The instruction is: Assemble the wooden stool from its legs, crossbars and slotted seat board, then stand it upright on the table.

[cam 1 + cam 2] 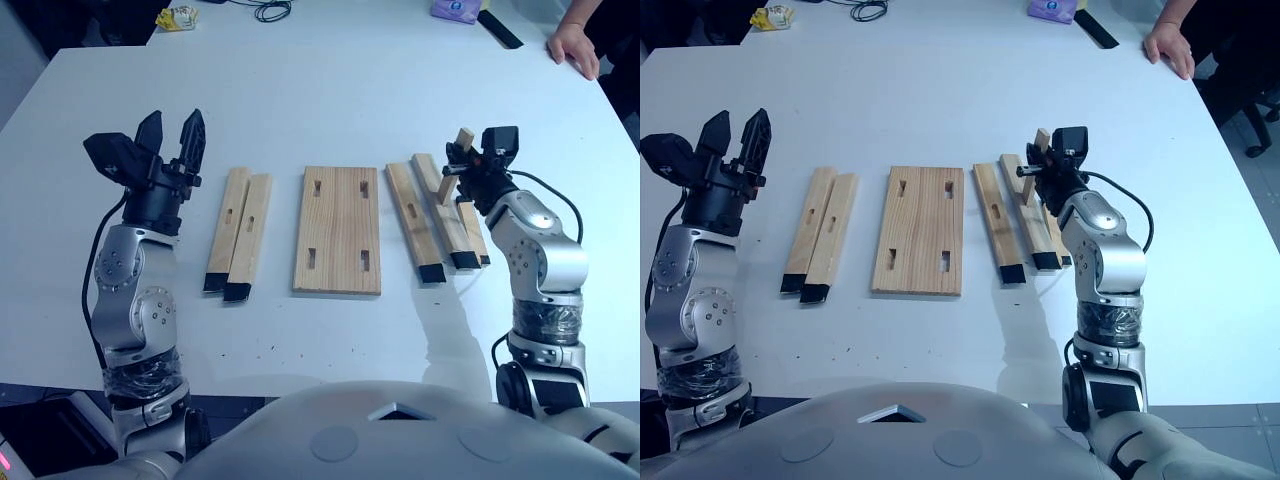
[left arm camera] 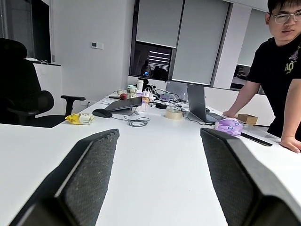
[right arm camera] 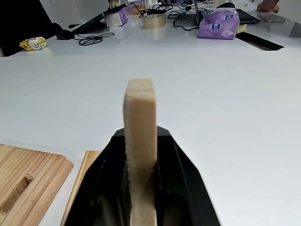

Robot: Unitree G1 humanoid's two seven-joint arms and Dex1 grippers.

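While the left end effector [image 1: 172, 128] hangs raised above the worktop [image 1: 330, 100] with its two fingers spread wide and nothing between the pads [image 2: 91, 174], the right end effector [image 1: 460, 165] is clamped on a short wooden crossbar [image 3: 139, 113]. The crossbar stands nearly upright in that grip, its top poking out above the fingers. Its lower end comes down over the right-hand legs [image 1: 413, 220]; whether it touches them cannot be told.

The slotted seat board [image 1: 338, 230] lies flat in the middle of the worktop, four slots facing up, well apart from both end effectors. To its left, two more legs [image 1: 238, 233] lie side by side and touching, dark ends toward the robot, between the board and the left end effector. The right-hand legs lie just beside the board's other edge, fanned slightly apart, partly under the right end effector.
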